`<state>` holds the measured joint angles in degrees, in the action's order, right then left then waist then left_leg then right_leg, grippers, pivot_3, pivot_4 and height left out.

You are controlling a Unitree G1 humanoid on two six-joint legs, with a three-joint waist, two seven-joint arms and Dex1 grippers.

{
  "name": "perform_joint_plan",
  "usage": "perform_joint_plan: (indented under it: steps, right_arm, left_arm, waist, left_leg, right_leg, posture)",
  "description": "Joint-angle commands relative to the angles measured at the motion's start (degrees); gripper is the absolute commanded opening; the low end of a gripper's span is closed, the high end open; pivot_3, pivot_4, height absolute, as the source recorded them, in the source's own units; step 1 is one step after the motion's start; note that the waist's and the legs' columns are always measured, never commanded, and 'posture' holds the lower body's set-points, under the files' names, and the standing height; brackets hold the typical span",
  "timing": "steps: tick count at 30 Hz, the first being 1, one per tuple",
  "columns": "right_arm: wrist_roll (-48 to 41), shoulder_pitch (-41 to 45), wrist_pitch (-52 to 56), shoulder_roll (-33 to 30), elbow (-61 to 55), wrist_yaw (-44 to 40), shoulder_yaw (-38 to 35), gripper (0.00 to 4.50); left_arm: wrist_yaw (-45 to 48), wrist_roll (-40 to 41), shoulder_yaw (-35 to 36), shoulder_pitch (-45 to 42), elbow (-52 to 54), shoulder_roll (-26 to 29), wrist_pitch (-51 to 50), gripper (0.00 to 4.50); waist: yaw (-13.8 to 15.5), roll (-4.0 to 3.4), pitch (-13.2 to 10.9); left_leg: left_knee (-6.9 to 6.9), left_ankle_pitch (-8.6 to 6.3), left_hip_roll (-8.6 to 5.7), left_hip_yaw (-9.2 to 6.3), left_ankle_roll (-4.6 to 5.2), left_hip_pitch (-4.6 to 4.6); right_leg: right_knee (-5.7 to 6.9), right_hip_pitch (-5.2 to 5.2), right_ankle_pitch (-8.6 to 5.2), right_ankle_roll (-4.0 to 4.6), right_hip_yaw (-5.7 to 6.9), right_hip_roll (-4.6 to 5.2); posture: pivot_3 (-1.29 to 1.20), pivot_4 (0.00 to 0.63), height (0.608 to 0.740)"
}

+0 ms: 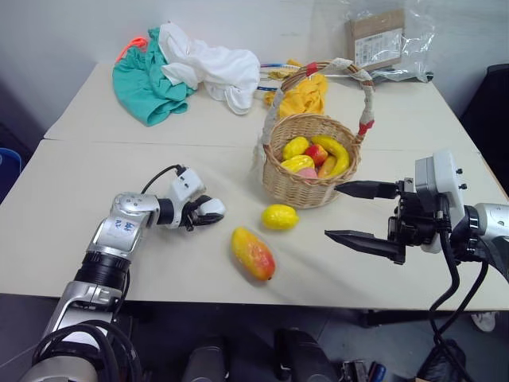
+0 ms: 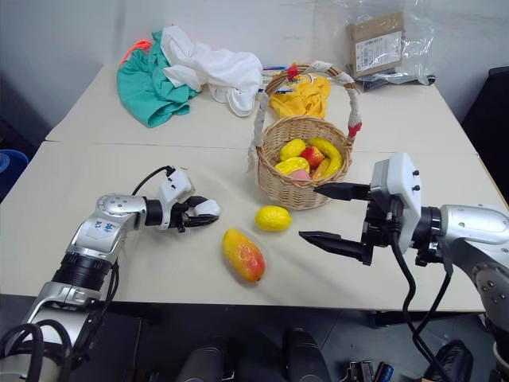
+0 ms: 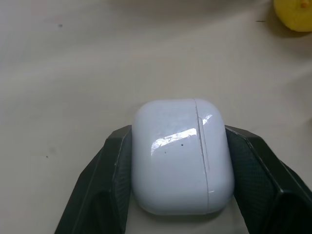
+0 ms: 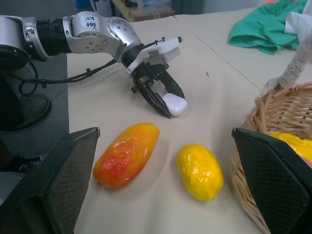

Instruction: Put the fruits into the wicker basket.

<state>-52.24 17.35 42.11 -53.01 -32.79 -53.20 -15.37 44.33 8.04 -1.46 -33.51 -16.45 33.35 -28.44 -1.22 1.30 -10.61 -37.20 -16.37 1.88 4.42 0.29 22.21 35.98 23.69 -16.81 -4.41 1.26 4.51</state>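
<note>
Basket: The wicker basket (image 1: 306,171) stood right of centre on the tabletop (image 1: 71,231), already holding several yellow and red fruits.
Left to do: A mango (image 1: 253,253) and a lemon (image 1: 279,216) lay on the tabletop at lower centre, just in front of the basket and apart from each other; by this look the task was partly done, with these two still out.
Left gripper (image 1: 208,212): At centre left, its fingers (image 3: 109,170) were clamped on a small white case (image 3: 181,155), which is no fruit, near the mango and lemon.
Right gripper (image 1: 358,213): At lower right beside the basket, its fingers stood wide apart and held nothing, pointing toward the lemon.
In the way: The basket's tall arched handle (image 1: 364,95) crossed over its mouth and could hinder a drop from above.
Around: Green and white cloths (image 1: 187,68) lay at upper left, a yellow cloth (image 1: 304,95) behind the basket, and a bagged cardboard box (image 1: 375,38) at upper right.
</note>
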Motion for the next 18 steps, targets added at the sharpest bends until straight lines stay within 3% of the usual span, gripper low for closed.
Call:
perform_joint_plan:
  steps: [1,5,8,15,18]
  right_arm:
    - [-1.6,3.2,-0.7,1.1,0.5,-0.7,1.3,4.50]
    - [-0.8,5.0,-1.2,1.9,1.5,-2.1,3.9,4.50]
    - [0.5,6.5,-1.9,3.0,3.6,-3.0,6.2,4.50]
    - [5.3,8.6,-3.6,4.1,7.5,-5.1,10.9,4.50]
    - [5.3,8.0,-3.5,4.1,7.5,-6.2,10.7,4.50]
  left_arm:
    - [-17.3,-0.7,15.7,6.3,2.2,2.0,-6.9,2.37]
    - [-26.8,-2.1,26.3,15.7,7.7,3.8,-13.2,2.37]
    - [-29.8,-1.5,29.9,19.9,9.3,3.8,-15.5,2.37]
    - [-31.6,0.9,33.4,23.1,14.0,3.1,-18.0,4.48]
    - [-29.1,3.8,36.6,25.2,17.9,4.3,-19.6,4.48]
  waist:
    - [-0.7,0.00,0.0]
    - [-1.2,0.01,0.0]
    - [-0.7,0.01,0.0]
    - [-0.3,0.02,0.0]
    - [-0.6,0.02,0.0]
  left_leg:
    - [0.02,0.00,0.03,-0.01,0.00,-0.02]
    - [0.11,-0.06,0.11,0.00,-0.10,-0.09]
    - [0.06,-0.07,0.10,0.00,-0.12,-0.14]
    - [0.15,-0.17,0.06,-0.01,-0.29,-0.20]
    - [0.20,-0.20,0.07,-0.01,-0.26,-0.13]
  right_leg:
    - [0.00,0.00,0.00,0.00,-0.01,-0.01]
    - [0.00,0.01,-0.01,0.01,-0.04,-0.05]
    - [0.00,-0.02,-0.01,0.02,-0.02,0.00]
    - [-0.07,-0.04,-0.05,0.11,-0.04,0.17]
    - [-0.11,0.05,-0.08,0.17,-0.05,0.17]
  posture:
    - [0.00,0.150,0.740]
    - [0.00,0.150,0.740]
    - [0.00,0.150,0.740]
    - [0.00,0.150,0.740]
    - [0.00,0.150,0.740]
